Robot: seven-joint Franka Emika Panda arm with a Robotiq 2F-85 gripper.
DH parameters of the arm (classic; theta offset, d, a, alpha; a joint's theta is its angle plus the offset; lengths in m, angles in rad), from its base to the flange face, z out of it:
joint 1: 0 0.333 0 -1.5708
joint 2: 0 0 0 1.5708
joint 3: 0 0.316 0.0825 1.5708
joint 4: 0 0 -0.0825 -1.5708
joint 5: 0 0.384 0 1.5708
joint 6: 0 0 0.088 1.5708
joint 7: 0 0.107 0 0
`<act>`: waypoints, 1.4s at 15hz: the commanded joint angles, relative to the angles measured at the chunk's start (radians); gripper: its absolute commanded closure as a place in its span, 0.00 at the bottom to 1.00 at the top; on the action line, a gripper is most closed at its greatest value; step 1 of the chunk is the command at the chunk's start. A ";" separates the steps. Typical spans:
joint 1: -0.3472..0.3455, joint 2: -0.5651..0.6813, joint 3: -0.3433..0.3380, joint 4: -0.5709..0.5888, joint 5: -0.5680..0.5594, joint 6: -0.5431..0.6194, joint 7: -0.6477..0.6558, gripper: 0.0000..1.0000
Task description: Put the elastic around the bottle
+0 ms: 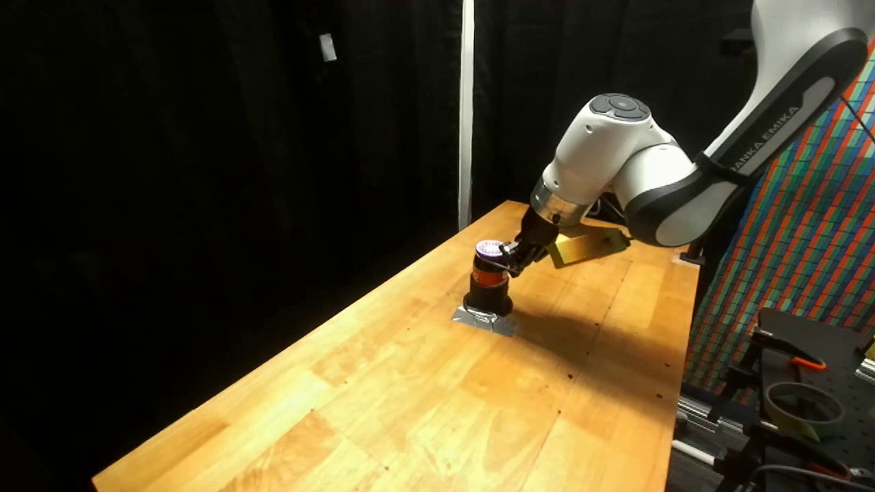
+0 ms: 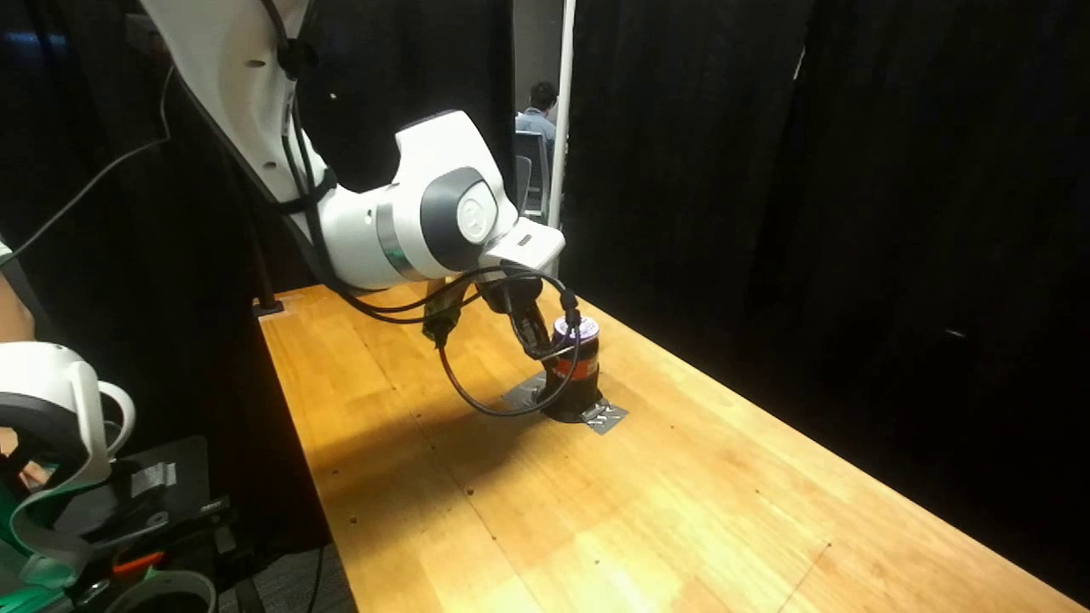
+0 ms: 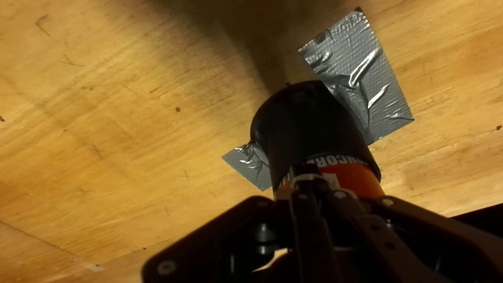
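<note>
Plainly upright: dark bottle point(image 1: 489, 290), orange-red band point(image 1: 488, 277).

Black curtains point(image 1: 205, 171) left in an exterior view, pale pole point(image 1: 466, 116), multicoloured hanging point(image 1: 786, 232) right, wooden table point(image 1: 410, 403) brightly lit near

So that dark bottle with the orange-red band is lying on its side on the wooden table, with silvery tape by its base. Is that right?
Not quite: the dark bottle stands upright, not on its side, as both exterior views show. The orange-red band, wooden table and silvery tape by its base are as you say.
</note>
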State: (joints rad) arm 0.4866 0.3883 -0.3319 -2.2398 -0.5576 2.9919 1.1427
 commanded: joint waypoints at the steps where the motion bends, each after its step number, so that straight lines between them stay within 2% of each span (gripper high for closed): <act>1: 0.123 -0.040 -0.141 -0.062 -0.129 0.083 0.125 0.93; 6: 0.283 -0.029 -0.328 -0.082 -0.263 0.172 0.257 0.93; 11: 0.451 -0.004 -0.518 -0.101 -0.339 0.259 0.352 0.93; 17: 0.623 0.043 -0.706 -0.143 -0.326 0.367 0.387 0.93; 21: 0.697 0.083 -0.780 -0.177 -0.302 0.443 0.388 0.93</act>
State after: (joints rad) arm 1.1139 0.4384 -1.0392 -2.3749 -0.8779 3.3532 1.5119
